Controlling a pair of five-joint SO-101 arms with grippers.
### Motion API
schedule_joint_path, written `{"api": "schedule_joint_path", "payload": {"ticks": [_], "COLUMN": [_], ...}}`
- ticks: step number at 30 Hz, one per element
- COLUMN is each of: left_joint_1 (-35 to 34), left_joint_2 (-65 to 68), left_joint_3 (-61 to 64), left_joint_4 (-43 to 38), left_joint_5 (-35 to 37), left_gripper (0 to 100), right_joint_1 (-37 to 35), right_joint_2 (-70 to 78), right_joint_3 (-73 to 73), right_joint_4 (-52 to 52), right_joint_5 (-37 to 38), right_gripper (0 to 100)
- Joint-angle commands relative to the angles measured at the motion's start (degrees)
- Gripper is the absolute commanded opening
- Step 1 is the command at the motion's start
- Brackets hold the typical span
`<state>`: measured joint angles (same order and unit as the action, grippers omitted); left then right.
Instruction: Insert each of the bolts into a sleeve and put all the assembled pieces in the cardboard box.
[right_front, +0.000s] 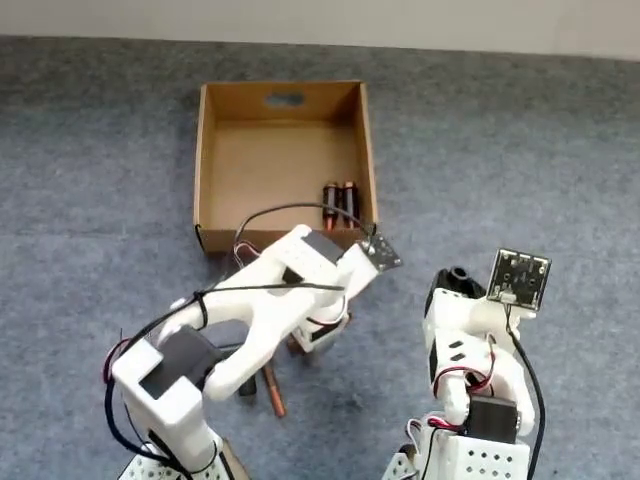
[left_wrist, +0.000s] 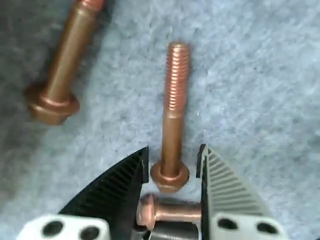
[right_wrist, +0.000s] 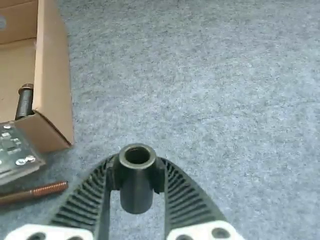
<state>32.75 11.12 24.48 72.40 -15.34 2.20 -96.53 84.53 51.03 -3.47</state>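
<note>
Left wrist view: left jaws apart astride bolt head; right jaws clamp sleeve. Pick-up step; next I close, lift.

We see soft, even light falling from above on the grey surface. The left arm throws a faint, diffuse shadow beneath it. The box is dimmer along its inner walls. The bolt and the sleeve carry a mild sheen.
</note>
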Motion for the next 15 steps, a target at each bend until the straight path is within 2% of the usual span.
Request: {"api": "schedule_joint_path", "payload": {"ticks": [1, 4, 8, 15], "left_joint_1": [0.7, 0.7, 0.7, 0.4], "left_joint_2": [1.0, 1.2, 0.9, -0.5], "left_joint_3": [-1.5, -1.3, -1.3, -1.2], "left_joint_4": [-0.5, -0.5, -0.5, 0.4], "left_joint_5": [-0.4, -0.4, -0.5, -0.4], "left_gripper": [17, 15, 1, 1], "right_joint_1": [0.4, 0.4, 0.4, 0.4], "right_joint_2": [-0.7, -0.7, -0.7, -0.7], "right_joint_3": [-0.3, -0.3, -0.3, -0.3], "right_joint_4": [0.2, 0.2, 0.2, 0.2], "right_joint_5": [-0.4, -0.4, -0.4, -0.4], "right_gripper": [0.5, 0.5, 0.5, 0.5]}}
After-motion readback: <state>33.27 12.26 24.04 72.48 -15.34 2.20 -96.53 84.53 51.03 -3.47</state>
